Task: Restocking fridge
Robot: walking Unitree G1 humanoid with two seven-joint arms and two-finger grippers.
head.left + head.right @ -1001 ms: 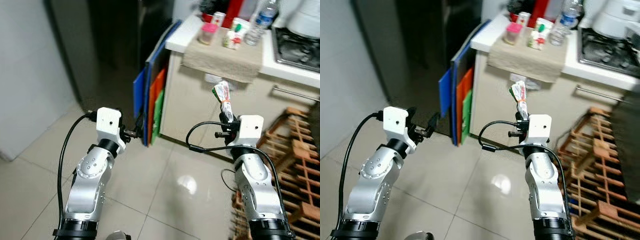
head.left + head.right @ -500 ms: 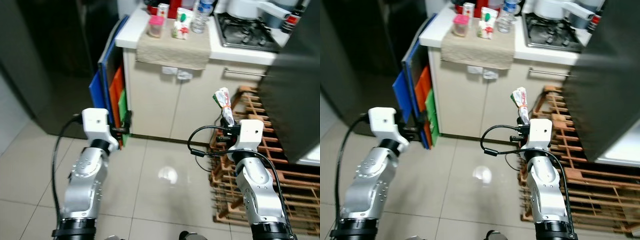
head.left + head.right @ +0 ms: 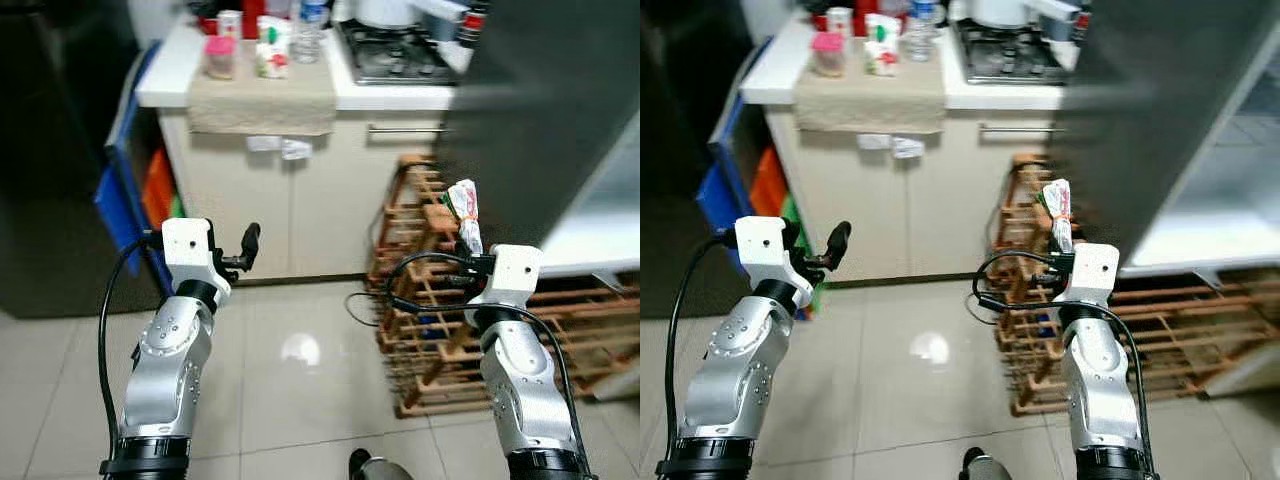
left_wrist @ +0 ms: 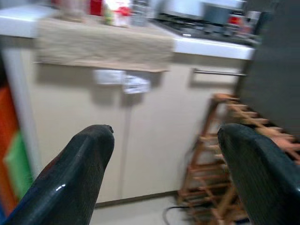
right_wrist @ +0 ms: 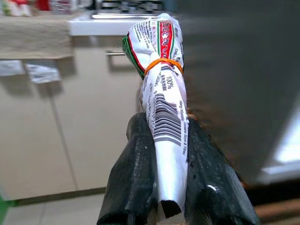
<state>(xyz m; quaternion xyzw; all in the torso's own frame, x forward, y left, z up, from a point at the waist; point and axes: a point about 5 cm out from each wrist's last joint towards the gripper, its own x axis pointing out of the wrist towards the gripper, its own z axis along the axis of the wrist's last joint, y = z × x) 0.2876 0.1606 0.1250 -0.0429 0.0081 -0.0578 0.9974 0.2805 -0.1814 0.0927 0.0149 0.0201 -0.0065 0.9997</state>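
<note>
Your view has swung right since a second ago, dark fridge door [image 3: 540,110] now looming ahead, right gripper [image 5: 164,197] still clenched on the rolled packet [image 5: 164,93] standing up between its jaws, left gripper [image 4: 164,173] spread wide, nothing between its fingers, wooden rack [image 3: 420,250] beyond

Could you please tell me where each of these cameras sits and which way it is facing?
Left eye and right eye views: on the head, looking forward and down at the floor, the wooden rack and the counter; both silver arms show.
Left wrist view: on the left wrist, looking along the open left gripper toward the counter cupboard.
Right wrist view: on the right wrist, looking along the right gripper, which clamps a rolled packet.
Shared: all views show the counter.
</note>
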